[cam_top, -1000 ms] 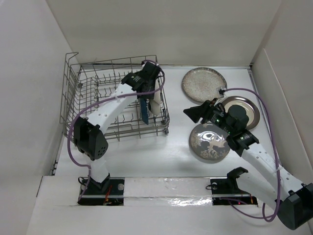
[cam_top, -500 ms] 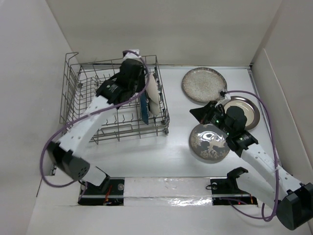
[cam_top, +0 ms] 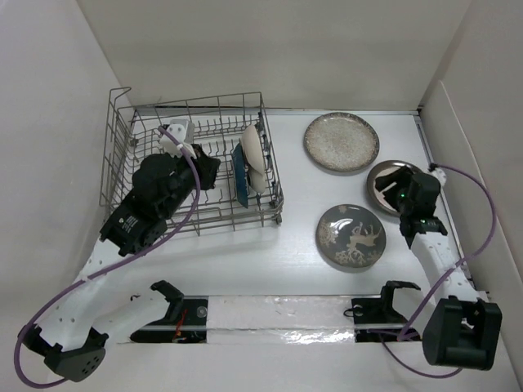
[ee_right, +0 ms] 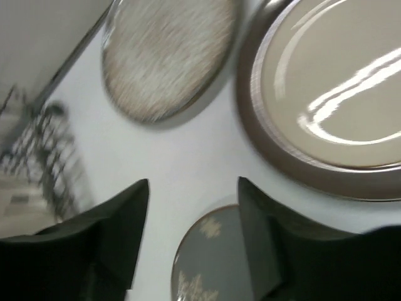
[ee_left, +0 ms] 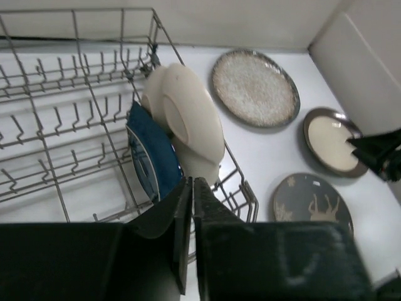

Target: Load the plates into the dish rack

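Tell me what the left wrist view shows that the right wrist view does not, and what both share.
Only the left wrist view: the cream three-section plate and the dark blue teardrop dish standing on edge in the dish rack, and the left gripper with its jaws shut and empty. Only the right wrist view: that the right gripper has its jaws open and empty. Both: the speckled grey-beige plate, the silver-rimmed cream plate and the grey deer plate, flat on the table.

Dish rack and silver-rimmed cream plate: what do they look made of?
Dish rack: thin grey metal wire, dull finish, possibly coated; open grid with upright tines. Silver-rimmed cream plate: probably glazed ceramic; glossy cream centre with bright reflections, metallic-looking rim.
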Controlling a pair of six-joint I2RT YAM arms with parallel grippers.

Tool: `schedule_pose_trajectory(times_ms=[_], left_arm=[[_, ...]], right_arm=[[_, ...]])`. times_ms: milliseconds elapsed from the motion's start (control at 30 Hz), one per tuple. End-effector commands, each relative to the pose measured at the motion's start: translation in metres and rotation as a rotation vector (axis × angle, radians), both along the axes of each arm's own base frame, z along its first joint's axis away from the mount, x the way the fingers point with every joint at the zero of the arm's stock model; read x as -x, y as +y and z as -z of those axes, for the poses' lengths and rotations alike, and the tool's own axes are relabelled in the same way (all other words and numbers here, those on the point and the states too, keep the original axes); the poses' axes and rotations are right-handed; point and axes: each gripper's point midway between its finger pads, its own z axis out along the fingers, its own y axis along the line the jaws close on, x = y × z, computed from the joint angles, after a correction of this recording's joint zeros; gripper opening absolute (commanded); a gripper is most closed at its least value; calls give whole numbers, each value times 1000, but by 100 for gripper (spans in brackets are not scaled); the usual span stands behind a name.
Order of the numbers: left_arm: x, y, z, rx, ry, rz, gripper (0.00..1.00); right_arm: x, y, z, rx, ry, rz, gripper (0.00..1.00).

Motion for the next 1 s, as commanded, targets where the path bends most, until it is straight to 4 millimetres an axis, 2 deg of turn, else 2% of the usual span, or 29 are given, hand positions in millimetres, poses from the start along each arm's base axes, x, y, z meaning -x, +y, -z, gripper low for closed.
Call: schedule_pose_trajectory(times_ms=[0, 33, 67, 133, 167, 200, 300, 333, 400, 433, 467, 500, 567, 600, 700, 733, 967], left_arm=[[12, -17, 16, 5, -4, 126, 5], [14, -16, 18, -2, -14, 134, 9], [15, -19, 27, -6, -16, 152, 16], [20, -21, 29, 3, -45, 187, 22], [21, -27, 39, 6, -48, 215, 29], [22, -28, 42, 8, -55, 227, 32], [25, -35, 55, 0, -25, 267, 35], [28, -37, 56, 5, -26, 282, 35], [34, -40, 59, 27, -35, 313, 35], [36, -40, 61, 30, -34, 322, 36], [36, -39, 63, 28, -31, 318, 36], [38, -38, 61, 31, -40, 316, 36], [40, -36, 55, 38, -55, 313, 36], [41, -35, 52, 42, -64, 310, 36], [42, -34, 52, 46, -69, 310, 36], [42, -35, 54, 45, -64, 316, 36], [38, -35, 58, 34, -49, 303, 36]], right_arm=[[7, -55, 11, -39, 11, 229, 68], [11, -77, 13, -38, 12, 308, 76], [15, -88, 17, -36, 18, 356, 79], [24, -110, 21, -9, 31, 456, 84], [31, -122, 27, 3, 63, 506, 84], [36, -131, 30, 10, 79, 553, 84], [55, -159, 50, -18, 133, 680, 85], [59, -157, 63, -55, 150, 672, 84], [57, -165, 72, -107, 127, 688, 83], [53, -158, 77, -135, 135, 655, 83], [51, -160, 80, -150, 130, 656, 83], [49, -158, 93, -172, 164, 656, 82], [41, -155, 97, -205, 152, 620, 82], [40, -156, 108, -225, 176, 618, 82], [24, -155, 104, -257, 153, 550, 82], [22, -153, 109, -270, 169, 540, 82], [16, -157, 112, -303, 198, 566, 79]])
